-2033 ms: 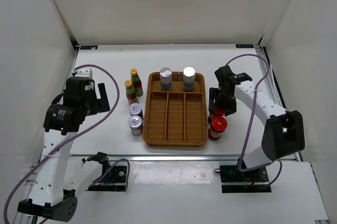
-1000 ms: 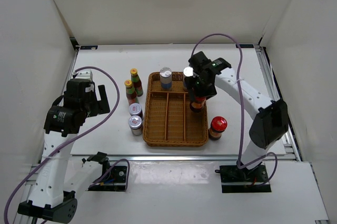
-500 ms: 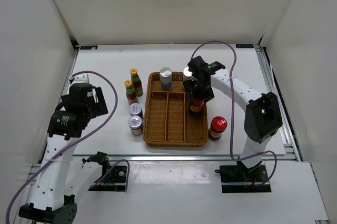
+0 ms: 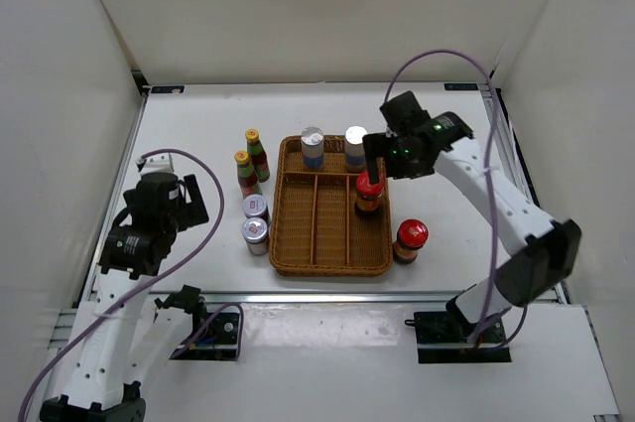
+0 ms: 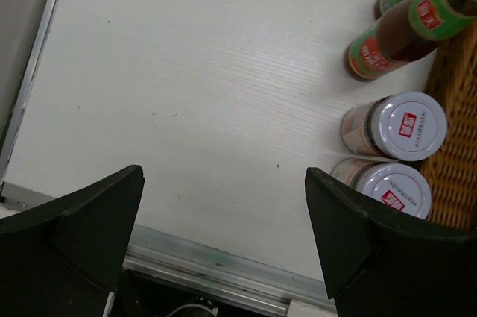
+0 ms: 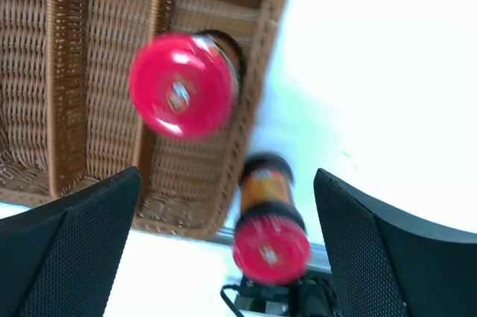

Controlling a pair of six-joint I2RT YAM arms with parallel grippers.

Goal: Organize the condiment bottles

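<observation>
The right gripper (image 6: 226, 175) hangs with fingers spread wide and empty above a red-capped dark glass jar (image 4: 369, 192) standing upright in the right-hand compartment of the brown wicker divided tray (image 4: 332, 268). The second red-capped jar (image 4: 410, 240) stands just outside the tray's right rim; it is probably rigid, smooth and breakable, so best pinched across the body below the cap. The left gripper (image 5: 223, 174) is also spread wide, holding nothing

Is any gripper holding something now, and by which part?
Nothing is held: left gripper and right gripper stand open, the red-capped jar free below.
</observation>
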